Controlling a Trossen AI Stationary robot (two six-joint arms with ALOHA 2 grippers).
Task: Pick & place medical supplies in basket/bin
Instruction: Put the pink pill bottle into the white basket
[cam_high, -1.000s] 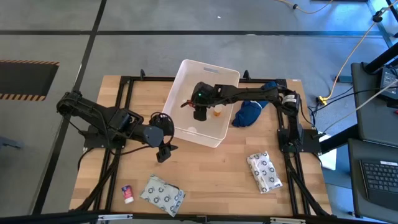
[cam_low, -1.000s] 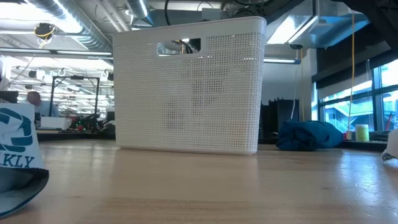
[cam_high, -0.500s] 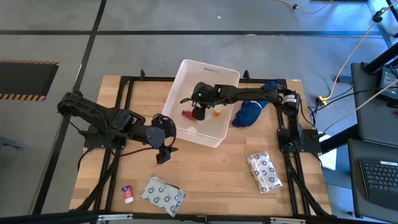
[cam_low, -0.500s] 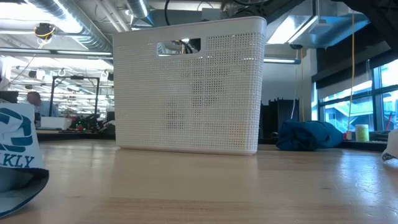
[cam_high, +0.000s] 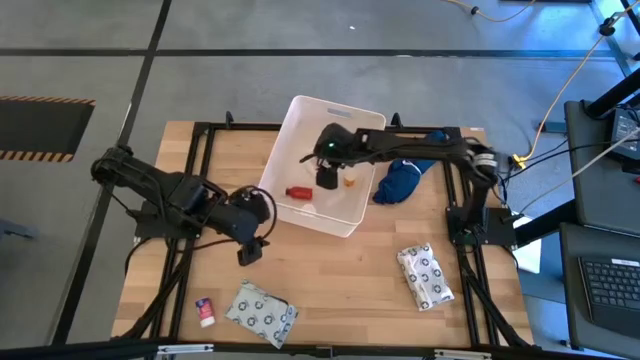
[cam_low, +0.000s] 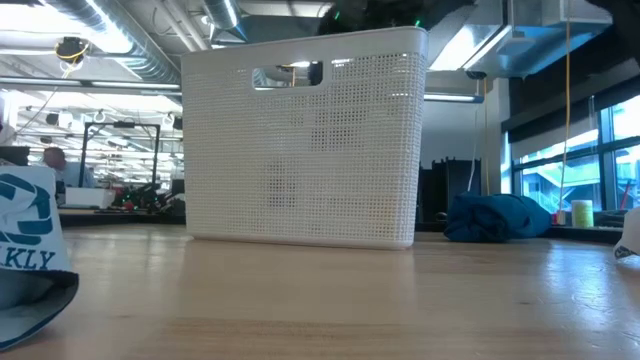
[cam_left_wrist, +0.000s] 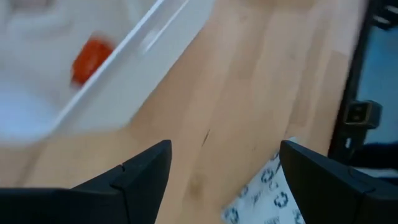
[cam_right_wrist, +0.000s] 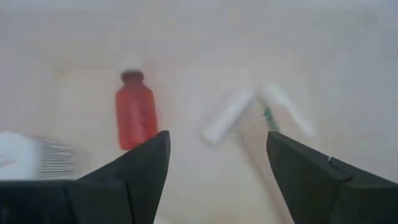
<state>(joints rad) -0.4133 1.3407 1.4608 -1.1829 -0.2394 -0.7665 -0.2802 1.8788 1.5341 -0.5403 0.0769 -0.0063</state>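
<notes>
With a red vial (cam_high: 299, 193) already lying in the bin (cam_high: 352, 224) under the empty, spread right fingers (cam_right_wrist: 217, 174), the left fingers (cam_left_wrist: 225, 177), also spread, hover over the counter (cam_high: 340, 280) near the lower-left dotted packet (cam_high: 262, 313), probably light and soft, best pinched at an edge.

My two arms are dark, jointed and cable-fed; the right arm (cam_high: 400, 150) carries a green indicator light.

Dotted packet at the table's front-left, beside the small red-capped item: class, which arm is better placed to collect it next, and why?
Left. The left gripper, open, hangs high over the counter near the dotted packet; the right gripper is over the tub.
</notes>
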